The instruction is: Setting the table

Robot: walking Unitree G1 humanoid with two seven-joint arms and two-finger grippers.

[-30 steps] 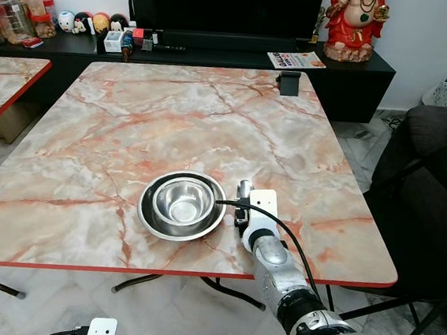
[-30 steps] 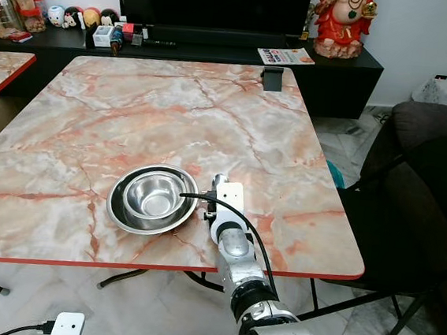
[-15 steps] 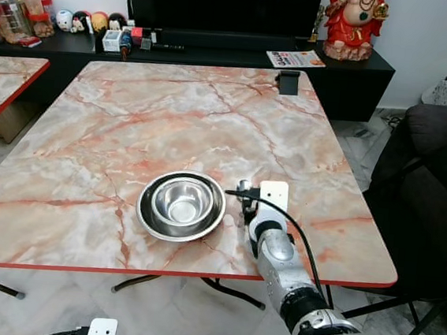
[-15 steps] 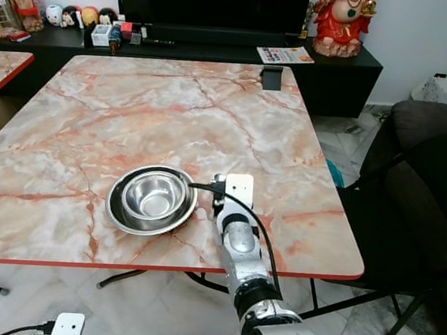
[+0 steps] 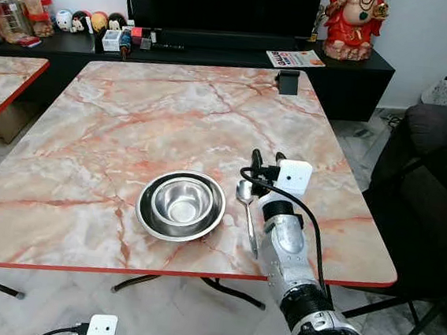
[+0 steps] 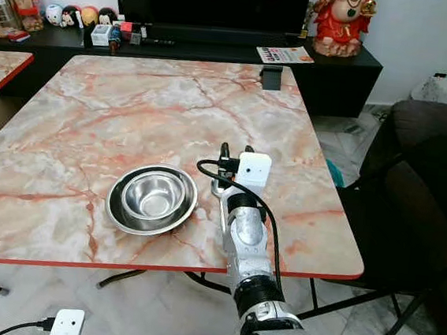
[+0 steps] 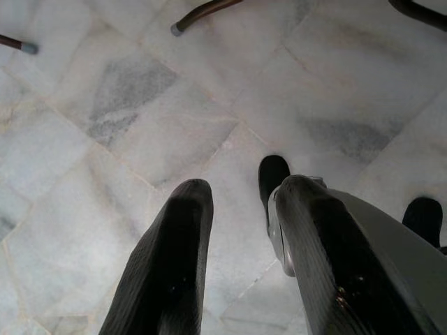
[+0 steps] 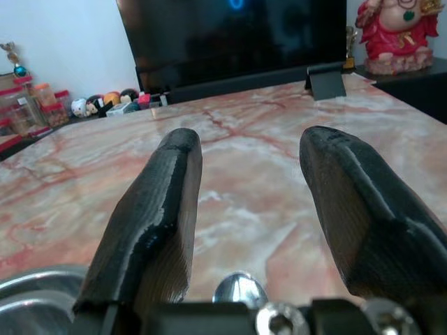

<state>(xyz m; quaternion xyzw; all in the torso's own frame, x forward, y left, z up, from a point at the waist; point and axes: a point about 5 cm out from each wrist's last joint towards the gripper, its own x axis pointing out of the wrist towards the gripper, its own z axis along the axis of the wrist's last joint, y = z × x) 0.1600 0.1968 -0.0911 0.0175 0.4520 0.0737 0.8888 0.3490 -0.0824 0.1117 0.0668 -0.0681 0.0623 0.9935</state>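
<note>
The right gripper is above the marble table, near its front right part, and its two black fingers stand apart with nothing between them, so it is open and holds nothing. The spoon lies flat on the table just below and a little behind the gripper, toward the robot; its round end is near the fingers and its handle runs back along the left side of the silver arm toward the table edge. In the right wrist view the shiny round end of the spoon shows low between the two fingers, not touching them. The steel bowl sits to the left of the gripper, just beside the spoon but apart from it, and a smaller bowl seems to sit inside it. Far ahead of the gripper, at the opposite edge of the table, stands a small black stand. The left gripper hangs low over the pale tiled floor, and its fingers are slightly apart with nothing in them.
</note>
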